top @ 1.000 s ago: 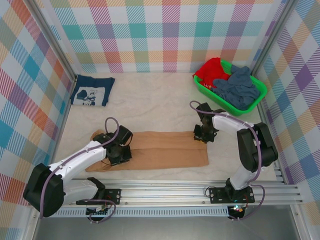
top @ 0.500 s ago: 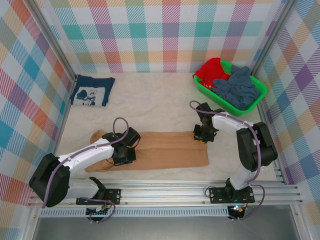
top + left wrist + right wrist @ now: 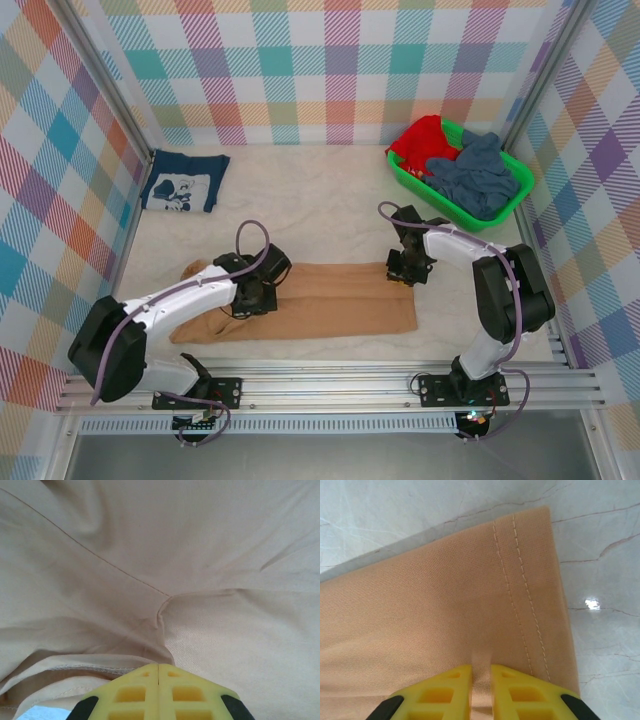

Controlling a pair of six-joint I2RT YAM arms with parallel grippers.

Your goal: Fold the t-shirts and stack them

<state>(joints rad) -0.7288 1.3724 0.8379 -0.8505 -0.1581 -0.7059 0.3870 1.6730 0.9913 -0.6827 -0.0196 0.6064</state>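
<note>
White table (image 3: 320, 205): left tool (image 3: 159, 667) clenched, right tool (image 3: 481, 672) slightly open on tan t-shirt (image 3: 340, 300).

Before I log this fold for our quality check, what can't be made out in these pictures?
- Tan t-shirt: top view, folded plain side up hides any print.
- Left tool: left wrist view, shut tips against cloth; whether any is pinched, unclear.
- Green basket: top view, piled garments overlap, count unclear.
</note>
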